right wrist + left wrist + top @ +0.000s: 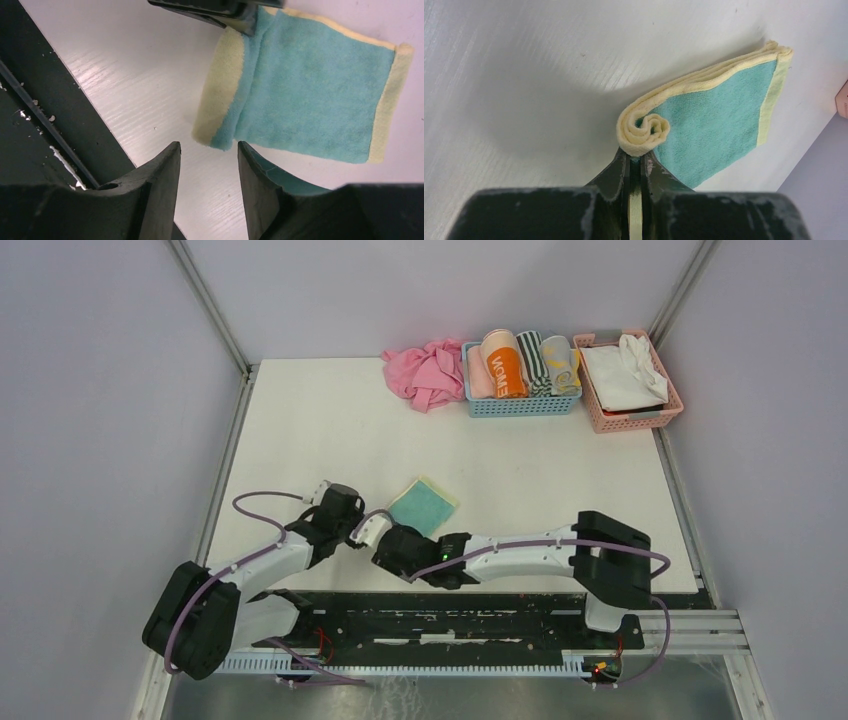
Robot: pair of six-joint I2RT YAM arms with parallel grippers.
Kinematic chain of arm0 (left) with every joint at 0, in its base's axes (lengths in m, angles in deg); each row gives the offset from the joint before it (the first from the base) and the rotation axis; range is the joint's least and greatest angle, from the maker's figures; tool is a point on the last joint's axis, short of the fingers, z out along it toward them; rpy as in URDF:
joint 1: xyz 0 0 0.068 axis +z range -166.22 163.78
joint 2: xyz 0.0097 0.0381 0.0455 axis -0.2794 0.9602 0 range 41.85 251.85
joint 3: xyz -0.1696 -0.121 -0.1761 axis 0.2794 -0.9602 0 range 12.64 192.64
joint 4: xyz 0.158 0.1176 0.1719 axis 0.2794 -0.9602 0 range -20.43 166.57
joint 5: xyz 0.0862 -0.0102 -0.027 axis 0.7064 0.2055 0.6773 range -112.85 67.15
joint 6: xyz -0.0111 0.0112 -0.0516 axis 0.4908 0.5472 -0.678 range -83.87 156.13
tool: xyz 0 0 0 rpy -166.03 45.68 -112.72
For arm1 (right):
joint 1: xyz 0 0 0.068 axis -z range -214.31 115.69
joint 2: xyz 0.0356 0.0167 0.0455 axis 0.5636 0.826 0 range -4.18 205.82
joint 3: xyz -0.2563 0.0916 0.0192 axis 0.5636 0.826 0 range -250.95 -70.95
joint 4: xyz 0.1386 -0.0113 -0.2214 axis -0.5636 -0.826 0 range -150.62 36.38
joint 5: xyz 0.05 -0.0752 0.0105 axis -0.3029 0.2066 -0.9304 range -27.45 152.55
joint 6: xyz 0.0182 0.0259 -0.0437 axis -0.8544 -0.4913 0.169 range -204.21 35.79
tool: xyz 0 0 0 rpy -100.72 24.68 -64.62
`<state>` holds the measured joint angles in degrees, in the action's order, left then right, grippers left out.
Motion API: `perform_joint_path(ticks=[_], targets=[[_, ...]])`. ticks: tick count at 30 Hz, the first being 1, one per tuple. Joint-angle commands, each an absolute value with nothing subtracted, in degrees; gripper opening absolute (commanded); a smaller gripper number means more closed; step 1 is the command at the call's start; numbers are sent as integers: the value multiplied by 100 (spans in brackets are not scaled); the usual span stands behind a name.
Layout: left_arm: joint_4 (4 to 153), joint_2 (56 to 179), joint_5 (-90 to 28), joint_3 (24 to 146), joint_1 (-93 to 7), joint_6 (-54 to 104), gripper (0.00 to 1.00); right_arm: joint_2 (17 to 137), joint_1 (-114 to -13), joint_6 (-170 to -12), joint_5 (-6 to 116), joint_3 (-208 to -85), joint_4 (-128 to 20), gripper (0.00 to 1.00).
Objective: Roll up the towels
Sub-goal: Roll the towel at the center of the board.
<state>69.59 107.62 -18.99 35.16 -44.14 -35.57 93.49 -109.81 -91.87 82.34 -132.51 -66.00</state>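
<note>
On the white table (330,430), near its front edge and just ahead of both arms, lies the yellow-and-teal towel (424,505), folded flat in several layers. It is soft, light terry that looks likely to flop and spring open unless its started end is pinned, so the hold belongs on that curled near edge. The left gripper (636,160) is clamped there, with yellow cloth between its jaws; the right gripper (207,147) stands parted and empty just short of the towel's near corner. Only the left wrist view shows the tight spiral (646,131) — from above it is hidden.
</note>
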Motion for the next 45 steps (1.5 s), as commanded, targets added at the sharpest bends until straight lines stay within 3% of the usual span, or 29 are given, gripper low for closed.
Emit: perform_joint_path(ticks=[1,8,13,16,20,22,25,29,31,37,45], targets=[[6904,10683,-1769,3571,-4463,-3972,3,9762,-11257,-8708,8932,-13764,-6323,54],[6939,10667,-1799,3556,-4470,-4041,3,10305,-11321,-8434,9156,-13946,-6132,54],[6950,10695,-1817,3561,-4483,-4063,3,10698,-11335,-8328,9490,-14068,-6182,48],[6953,10664,-1809,3543,-4489,-4086,3,10797,-11340,-8315,9505,-14080,-6190,37],[6940,10611,-1830,3540,-4488,-4072,3,10891,-11334,-8298,9605,-14102,-6277,3],[6904,10545,-1809,3541,-4488,-4049,6,10803,-11295,-8294,9424,-13990,-6243,0],[6671,10332,-1639,3589,-4489,-3875,19,10375,-11045,-8468,8333,-13685,-6075,0],[6387,9922,-1428,3664,-4475,-3544,51,9846,-10394,-9105,6324,-13303,-5748,0],[6179,9717,-1342,3735,-4463,-3360,59,9709,-10017,-9483,5104,-13103,-5385,0],[5854,9047,-1385,3749,-4404,-3076,68,9895,-9026,-11273,2705,-12435,-3454,0],[5968,8737,-1692,3477,-4274,-2920,70,10791,-8218,-13867,1756,-11665,-472,0]])
